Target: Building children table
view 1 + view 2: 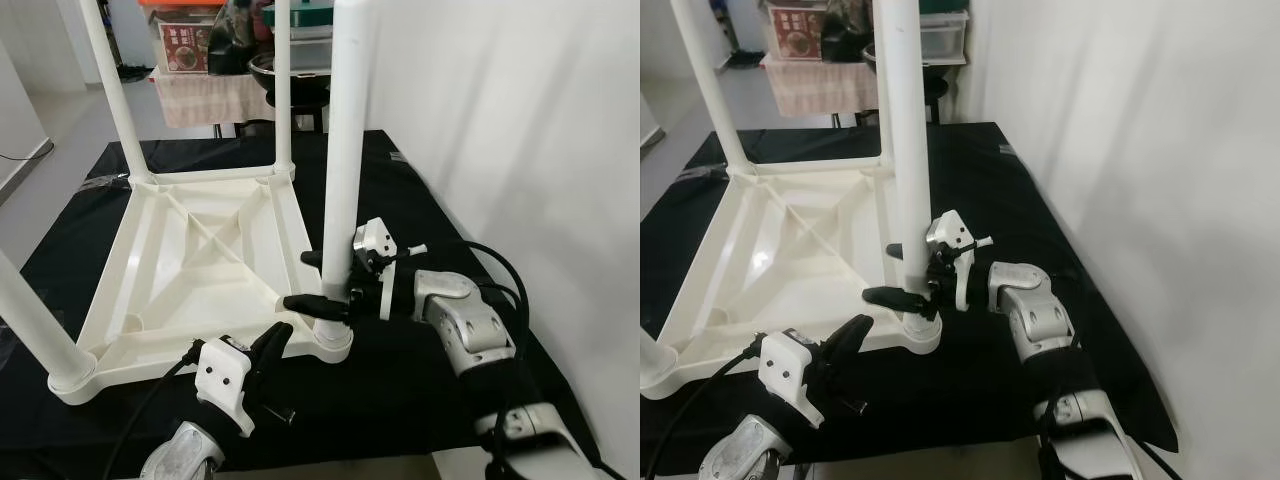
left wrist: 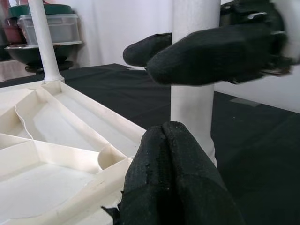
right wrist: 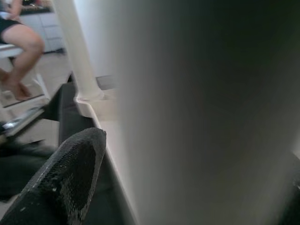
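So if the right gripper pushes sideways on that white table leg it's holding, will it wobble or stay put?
The white leg looks stiff, probably smooth plastic, so the right gripper might slip. It is tall, seated in the upturned tabletop's corner socket, so a high push could lever it loose or tilt the table.

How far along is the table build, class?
All four white legs stand in the corner sockets of the upturned tabletop. The right gripper holds the near leg by its base, seemingly seating it; the left gripper waits shut beside that socket. Left: flipping the table upright.
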You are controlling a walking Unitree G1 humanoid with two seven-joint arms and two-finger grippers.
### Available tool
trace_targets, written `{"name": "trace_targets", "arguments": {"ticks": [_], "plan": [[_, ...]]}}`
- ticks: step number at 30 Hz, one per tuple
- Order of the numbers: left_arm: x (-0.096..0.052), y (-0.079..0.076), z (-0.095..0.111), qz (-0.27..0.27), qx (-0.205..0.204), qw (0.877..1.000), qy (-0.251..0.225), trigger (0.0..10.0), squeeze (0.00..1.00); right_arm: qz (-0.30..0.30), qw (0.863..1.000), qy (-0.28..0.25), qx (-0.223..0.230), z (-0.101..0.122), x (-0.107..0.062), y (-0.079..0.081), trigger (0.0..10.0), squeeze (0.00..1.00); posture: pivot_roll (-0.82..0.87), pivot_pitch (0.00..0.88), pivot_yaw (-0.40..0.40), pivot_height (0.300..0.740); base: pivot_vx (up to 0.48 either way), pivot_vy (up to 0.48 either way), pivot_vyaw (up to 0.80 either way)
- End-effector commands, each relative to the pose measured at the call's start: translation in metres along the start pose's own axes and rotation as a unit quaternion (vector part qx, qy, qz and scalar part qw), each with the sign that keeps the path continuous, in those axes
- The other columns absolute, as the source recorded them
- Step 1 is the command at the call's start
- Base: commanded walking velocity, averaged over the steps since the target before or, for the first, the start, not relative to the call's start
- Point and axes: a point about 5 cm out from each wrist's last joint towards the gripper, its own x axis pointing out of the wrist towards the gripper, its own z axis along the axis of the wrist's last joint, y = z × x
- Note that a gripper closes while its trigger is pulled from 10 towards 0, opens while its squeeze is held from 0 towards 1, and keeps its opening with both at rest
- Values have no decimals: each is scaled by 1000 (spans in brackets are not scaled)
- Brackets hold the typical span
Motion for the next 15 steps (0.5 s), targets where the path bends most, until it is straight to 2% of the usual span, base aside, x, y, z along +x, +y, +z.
{"name": "trace_targets", "arguments": {"ticks": [1,4,5,7,8,15], "plan": [[0,-1,-4,1,-1,1000,7,10000,0,6,1000,6,-6,3,2,-5,10000,0,12,0,-65,740,0,0,0],[0,-1,-4,1,-1,1000,7,10000,0,17,1000,15,2,6,-2,-12,10000,0,13,0,-69,740,0,0,0],[0,-2,-4,1,-2,1000,7,10000,0,24,1000,16,6,7,-4,-13,5098,0,13,0,-70,740,0,0,0],[0,-2,-4,1,-2,1000,7,10000,0,24,1000,16,6,7,-4,-13,5098,0,13,0,-70,740,0,0,0],[0,-2,-4,1,-2,1000,7,10000,0,30,999,14,14,7,-6,-15,0,0,13,0,-72,740,0,0,0],[-2,-4,-3,1,-2,1000,6,10000,0,25,999,7,25,2,-11,-17,0,0,10,0,-70,740,0,0,0]]}}
